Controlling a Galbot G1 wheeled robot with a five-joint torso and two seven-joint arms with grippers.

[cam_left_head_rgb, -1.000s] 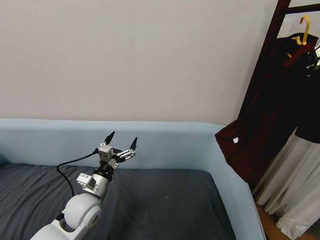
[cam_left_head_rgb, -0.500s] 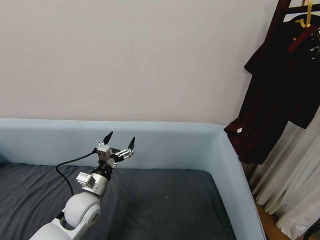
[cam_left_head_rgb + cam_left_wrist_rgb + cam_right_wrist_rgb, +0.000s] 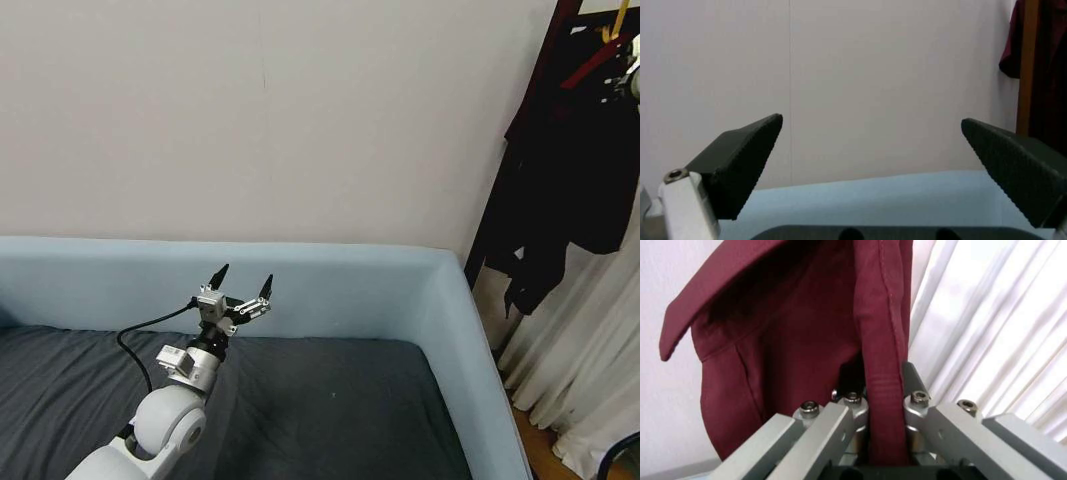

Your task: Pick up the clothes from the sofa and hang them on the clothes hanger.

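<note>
The sofa (image 3: 300, 265) below the left gripper (image 3: 240, 285) lies bare; that gripper is spread wide, holding nothing. Off by the rack (image 3: 488, 230), the shirt (image 3: 773, 340) hangs with a fold pinched in the clamped right gripper (image 3: 883, 390), a yellow hanger (image 3: 612, 28) close by. Pick-up looks done; whether it sits on the hanger is unclear, and release remains

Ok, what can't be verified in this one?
Head view: the yellow hanger runs off the top edge, so whether it hooks the rack is unclear.
Right wrist view: the maroon garment covers the grip of the right pincer, so which part it clamps is unclear.
Head view: the front of the sofa is cut by the bottom edge and hidden behind the arm of the open left pincer, so other clothes can't be ruled out.
</note>
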